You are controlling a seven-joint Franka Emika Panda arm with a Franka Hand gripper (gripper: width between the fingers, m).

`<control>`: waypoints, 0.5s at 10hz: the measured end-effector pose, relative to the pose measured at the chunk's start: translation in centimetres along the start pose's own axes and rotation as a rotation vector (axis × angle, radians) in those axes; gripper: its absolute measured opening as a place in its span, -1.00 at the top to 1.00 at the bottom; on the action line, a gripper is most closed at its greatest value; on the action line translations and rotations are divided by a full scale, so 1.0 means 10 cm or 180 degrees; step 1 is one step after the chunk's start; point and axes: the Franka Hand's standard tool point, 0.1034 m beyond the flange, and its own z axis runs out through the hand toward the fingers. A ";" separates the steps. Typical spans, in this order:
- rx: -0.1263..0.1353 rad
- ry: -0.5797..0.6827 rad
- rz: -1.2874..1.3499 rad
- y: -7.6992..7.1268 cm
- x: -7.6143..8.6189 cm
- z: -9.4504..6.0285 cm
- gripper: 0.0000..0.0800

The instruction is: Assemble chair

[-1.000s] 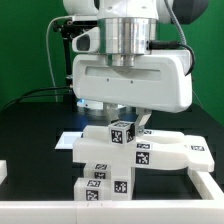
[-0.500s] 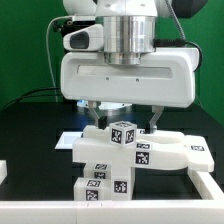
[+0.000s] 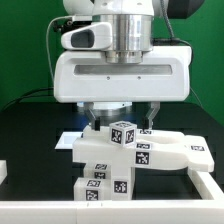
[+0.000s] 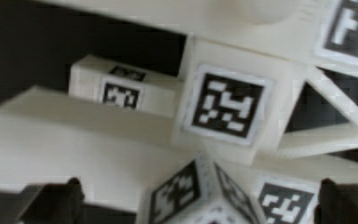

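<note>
I'm seeing the claw (image 3: 120, 121) gaping wide, holding nothing. The chair (image 3: 160, 155) is looking rigid, light, slick plastic; I'm favouring gripping the post (image 3: 122, 134) by its flat sides.

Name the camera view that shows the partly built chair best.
The exterior view: the chair appears nearly whole there, with its stacked white parts seen together. The wrist view gives only a cropped, tilted close-up of a few tagged faces.

arm (image 3: 128, 35) — white shell, silver wrist cylinder | gripper (image 3: 122, 118) — white body, dark fingers (image 3: 153, 112)
</note>
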 end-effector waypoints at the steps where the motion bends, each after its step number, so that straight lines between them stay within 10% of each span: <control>1: 0.0003 0.0000 -0.0727 0.08 0.03 0.05 -0.62; 4: 0.0017 -0.0003 -0.0741 0.07 0.02 0.07 -0.60; 5: 0.0021 -0.0002 -0.0669 0.07 0.02 0.07 -0.19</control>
